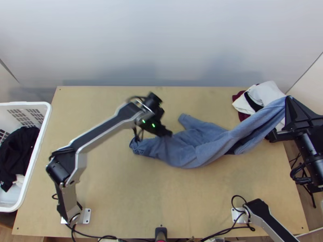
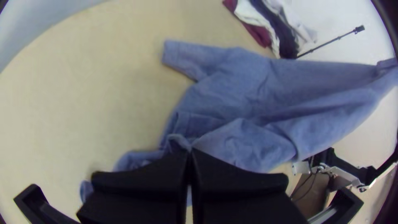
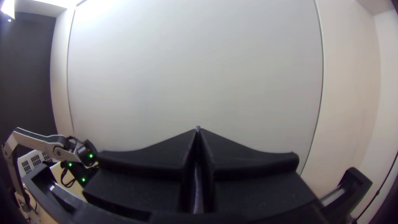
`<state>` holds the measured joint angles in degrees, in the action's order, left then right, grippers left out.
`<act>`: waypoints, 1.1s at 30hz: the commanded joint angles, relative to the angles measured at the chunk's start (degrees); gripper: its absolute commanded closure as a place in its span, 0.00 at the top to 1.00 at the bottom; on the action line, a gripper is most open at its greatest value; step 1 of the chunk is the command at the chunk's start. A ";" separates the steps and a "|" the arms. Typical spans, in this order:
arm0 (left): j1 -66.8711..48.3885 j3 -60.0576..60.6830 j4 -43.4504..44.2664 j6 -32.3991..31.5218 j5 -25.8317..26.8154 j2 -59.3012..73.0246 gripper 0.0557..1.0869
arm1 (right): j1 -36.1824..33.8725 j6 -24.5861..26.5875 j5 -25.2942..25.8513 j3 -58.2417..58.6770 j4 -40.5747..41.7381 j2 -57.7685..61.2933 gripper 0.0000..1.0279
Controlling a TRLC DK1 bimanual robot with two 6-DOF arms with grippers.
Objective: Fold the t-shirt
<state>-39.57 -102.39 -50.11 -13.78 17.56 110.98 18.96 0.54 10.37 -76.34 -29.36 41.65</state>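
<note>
The blue t-shirt [image 1: 194, 147] lies bunched and stretched across the table's middle, its right end lifted to my right gripper [image 1: 287, 101] at the table's right side. My left gripper [image 1: 167, 132] is over the shirt's left part. In the left wrist view, the fingertips of my left gripper [image 2: 189, 152] are closed together on a fold of the t-shirt [image 2: 248, 95], and one sleeve lies flat on the table. In the right wrist view, my right gripper [image 3: 197, 129] is closed with a sliver of blue cloth between its fingers.
White, black and dark red clothes [image 1: 258, 99] lie piled at the table's back right, beneath the raised cloth. A white basket [image 1: 30, 169] with dark clothing stands left of the table. Bare wood [image 1: 133, 201] lies in front of the shirt.
</note>
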 commanded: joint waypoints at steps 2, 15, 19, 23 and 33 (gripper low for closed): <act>13.47 -16.88 -6.49 4.20 -1.92 -0.85 0.03 | -0.86 0.96 0.09 1.36 2.82 -0.08 0.03; 24.54 -26.20 -0.25 4.82 -5.08 -11.93 0.03 | -6.48 -0.27 0.70 -3.47 12.67 5.37 0.03; 21.38 -19.16 1.06 4.20 -5.17 -22.82 0.03 | -8.15 -0.97 1.58 -1.27 13.46 1.77 0.03; 14.61 3.16 9.85 7.72 -5.43 -41.81 0.03 | -8.68 -0.36 1.93 1.45 12.49 -2.45 0.03; 5.38 46.49 6.16 18.35 -6.66 -62.81 0.93 | -9.03 0.08 1.93 10.86 9.59 -9.22 0.03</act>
<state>-30.85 -77.95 -40.18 0.08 11.22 59.05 10.31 0.32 12.23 -70.70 -18.94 36.12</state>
